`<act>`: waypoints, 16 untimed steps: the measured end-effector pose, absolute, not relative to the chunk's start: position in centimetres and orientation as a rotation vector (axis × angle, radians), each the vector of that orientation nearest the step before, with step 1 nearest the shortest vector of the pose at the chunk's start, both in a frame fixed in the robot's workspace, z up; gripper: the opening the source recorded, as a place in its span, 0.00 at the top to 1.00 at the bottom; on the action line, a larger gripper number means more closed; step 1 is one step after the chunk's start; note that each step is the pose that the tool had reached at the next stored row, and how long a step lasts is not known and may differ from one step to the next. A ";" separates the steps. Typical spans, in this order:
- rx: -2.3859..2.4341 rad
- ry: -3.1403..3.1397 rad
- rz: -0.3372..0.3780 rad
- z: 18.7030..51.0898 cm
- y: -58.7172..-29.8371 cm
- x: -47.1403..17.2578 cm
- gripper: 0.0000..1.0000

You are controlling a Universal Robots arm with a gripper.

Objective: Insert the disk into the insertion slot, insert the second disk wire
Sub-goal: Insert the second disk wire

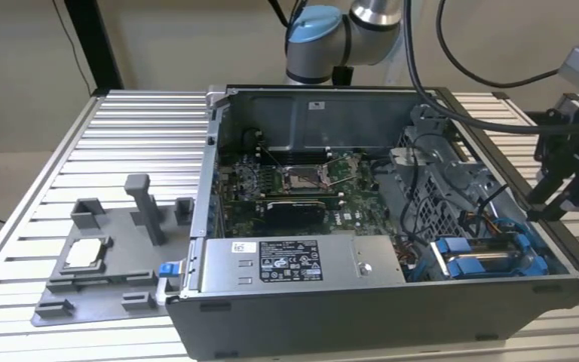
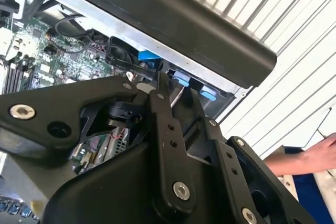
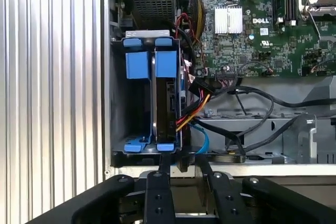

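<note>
One gripper [image 3: 182,166] near the blue-fitted insertion slot [image 3: 134,111]

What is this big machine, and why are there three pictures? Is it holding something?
It is a robot arm working on an opened computer case that stands on a ribbed metal table. One picture looks at everything from off the arm. The other two come from cameras riding near its wrist, so the black gripper looks close. The gripper hangs at the case's edge, by the grey drive cage with blue parts, where the disk seems to sit inside. It holds nothing. A grey tray lies beside the case.
</note>
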State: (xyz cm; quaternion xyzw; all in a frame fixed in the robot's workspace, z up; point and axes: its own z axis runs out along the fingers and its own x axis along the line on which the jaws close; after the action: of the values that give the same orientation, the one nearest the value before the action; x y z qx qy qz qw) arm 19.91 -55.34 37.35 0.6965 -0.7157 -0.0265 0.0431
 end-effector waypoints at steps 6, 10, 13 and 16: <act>2.134 -2.162 -0.098 37.0 -55.3 20.4 0.00; 2.136 -2.157 -0.100 36.8 -55.3 20.5 0.00; 2.136 -2.155 -0.102 36.7 -55.3 20.5 0.00; 2.135 -2.154 -0.102 36.7 -55.3 20.5 0.00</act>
State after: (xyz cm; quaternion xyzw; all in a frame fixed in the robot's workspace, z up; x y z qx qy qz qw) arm 20.47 -55.33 36.66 0.7024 -0.7089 -0.0337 0.0535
